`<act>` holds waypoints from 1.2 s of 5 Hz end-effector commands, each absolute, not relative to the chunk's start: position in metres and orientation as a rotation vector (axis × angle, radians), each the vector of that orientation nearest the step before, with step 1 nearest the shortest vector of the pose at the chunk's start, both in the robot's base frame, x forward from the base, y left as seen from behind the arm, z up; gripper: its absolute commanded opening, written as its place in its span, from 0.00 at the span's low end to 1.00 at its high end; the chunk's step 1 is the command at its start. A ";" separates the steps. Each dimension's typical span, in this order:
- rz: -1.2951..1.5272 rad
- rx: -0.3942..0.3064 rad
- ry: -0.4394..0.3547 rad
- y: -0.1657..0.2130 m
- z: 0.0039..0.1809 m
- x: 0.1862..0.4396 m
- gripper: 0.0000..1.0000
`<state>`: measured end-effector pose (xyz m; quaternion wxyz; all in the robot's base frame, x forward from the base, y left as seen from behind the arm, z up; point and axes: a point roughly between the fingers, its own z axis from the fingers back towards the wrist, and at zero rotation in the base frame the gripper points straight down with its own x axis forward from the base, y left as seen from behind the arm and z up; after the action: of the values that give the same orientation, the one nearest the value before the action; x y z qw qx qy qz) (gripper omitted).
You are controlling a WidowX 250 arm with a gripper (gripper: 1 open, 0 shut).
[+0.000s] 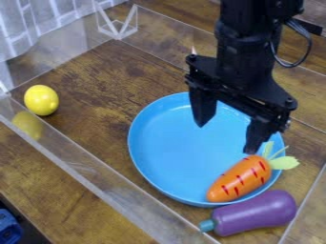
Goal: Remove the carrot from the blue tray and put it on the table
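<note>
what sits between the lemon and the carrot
In the camera view, between the lemon and the carrot lie a strip of bare table and then the blue tray's empty floor; nothing else.

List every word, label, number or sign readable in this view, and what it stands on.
None. No readable text shows on the carrot, the blue tray, the eggplant, the lemon, the gripper or the table.
</note>
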<state>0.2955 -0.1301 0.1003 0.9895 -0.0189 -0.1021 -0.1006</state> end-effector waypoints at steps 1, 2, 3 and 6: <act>-0.222 -0.048 -0.230 -0.137 0.098 0.295 1.00; -0.233 -0.049 -0.227 -0.141 0.077 0.297 1.00; -0.237 -0.052 -0.227 -0.144 0.059 0.297 1.00; -0.233 -0.058 -0.206 -0.148 0.028 0.300 1.00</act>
<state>0.3021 -0.1417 0.0251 0.9891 -0.0234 -0.0958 -0.1092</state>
